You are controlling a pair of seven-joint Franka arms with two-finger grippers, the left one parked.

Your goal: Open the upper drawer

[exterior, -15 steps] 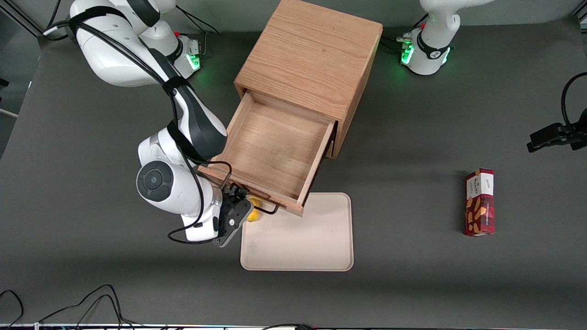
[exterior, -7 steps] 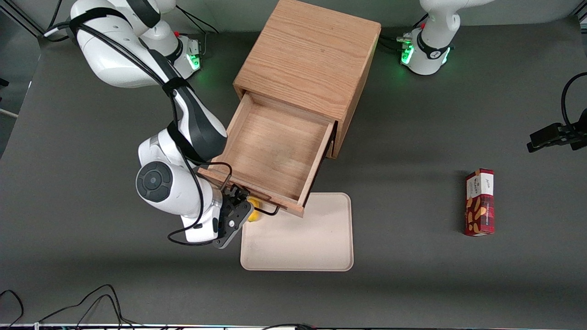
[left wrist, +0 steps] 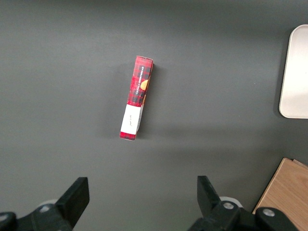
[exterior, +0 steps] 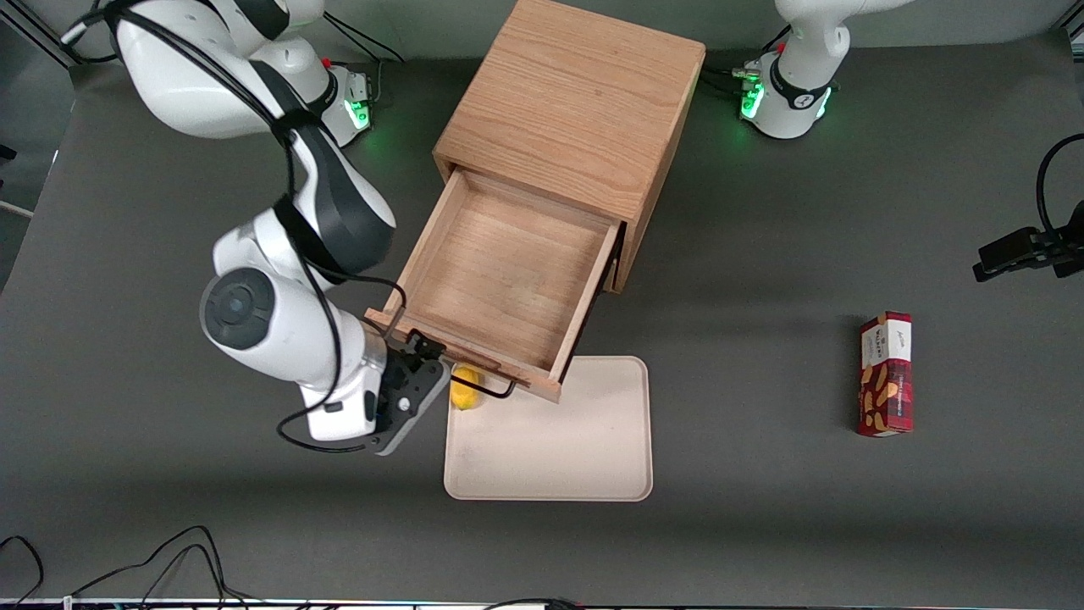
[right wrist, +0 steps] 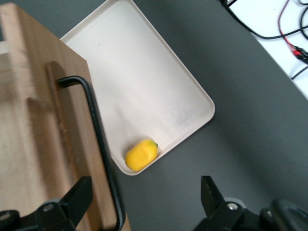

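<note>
The upper drawer (exterior: 500, 280) of the wooden cabinet (exterior: 576, 102) stands pulled far out, and its inside is bare. Its black wire handle (exterior: 495, 391) runs along the drawer front nearest the front camera. My right gripper (exterior: 421, 356) is at the end of that handle toward the working arm's end of the table. In the right wrist view the gripper (right wrist: 144, 204) is open. The handle (right wrist: 98, 139) passes between the fingers, close to one of them, and is not clamped. The drawer front (right wrist: 33, 120) shows beside it. The bottom drawer is hidden under the open one.
A beige tray (exterior: 550, 440) lies on the table partly under the drawer front, with a small yellow object (exterior: 464, 391) in its corner; both show in the right wrist view (right wrist: 144, 86) (right wrist: 141, 155). A red snack box (exterior: 886, 373) lies toward the parked arm's end.
My right wrist and gripper have risen, uncovering the yellow object. The drawer stays pulled out.
</note>
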